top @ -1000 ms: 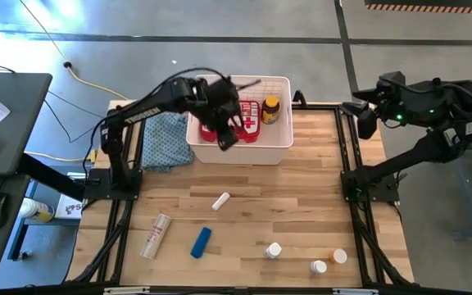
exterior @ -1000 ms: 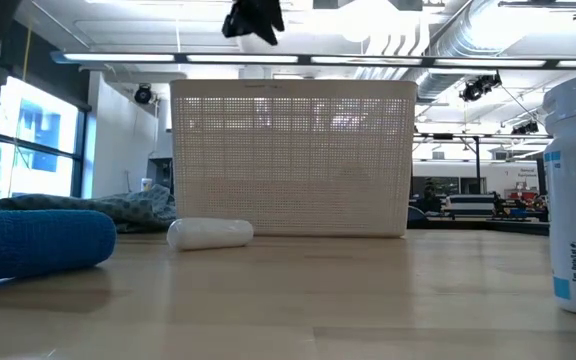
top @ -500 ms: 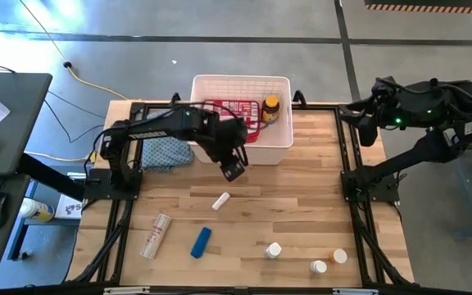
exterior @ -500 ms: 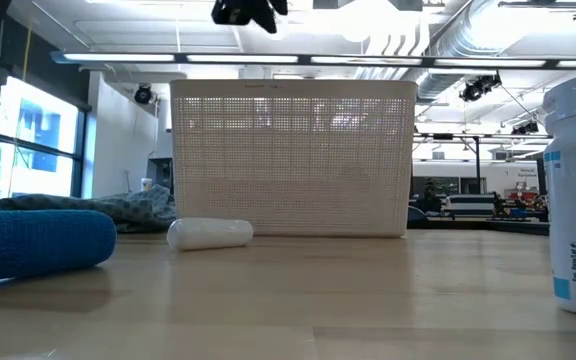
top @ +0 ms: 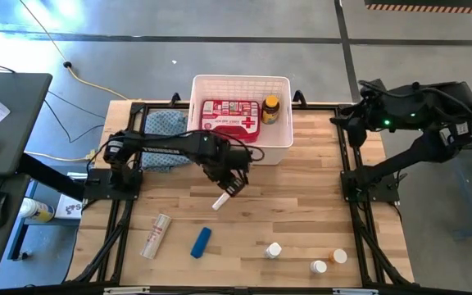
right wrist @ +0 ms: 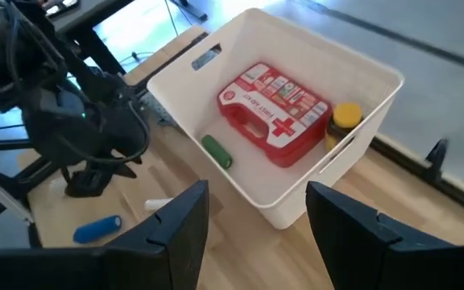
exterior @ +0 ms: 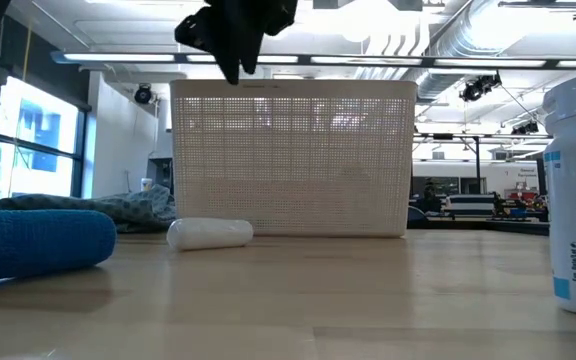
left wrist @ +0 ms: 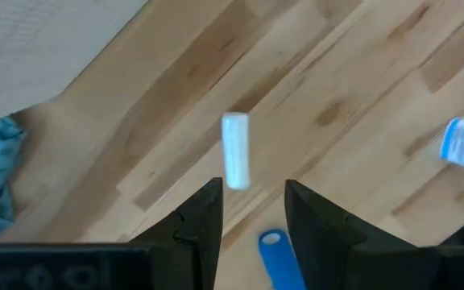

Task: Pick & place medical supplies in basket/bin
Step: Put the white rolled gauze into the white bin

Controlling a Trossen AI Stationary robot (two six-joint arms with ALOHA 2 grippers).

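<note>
My left gripper (top: pixel 234 186) over the white tube (top: pixel 220 201)
Jaws spread, empty, at frame centre; my right gripper (right wrist: pixel 256 234) waits open, upper right.

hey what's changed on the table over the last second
The left gripper swung out from over the white basket and came down toward the small white tube on the table, fingers open and empty. The right gripper waits over the table's back right corner, barely shifted. The first-aid case, amber bottle and everything on the table stayed put.
</note>
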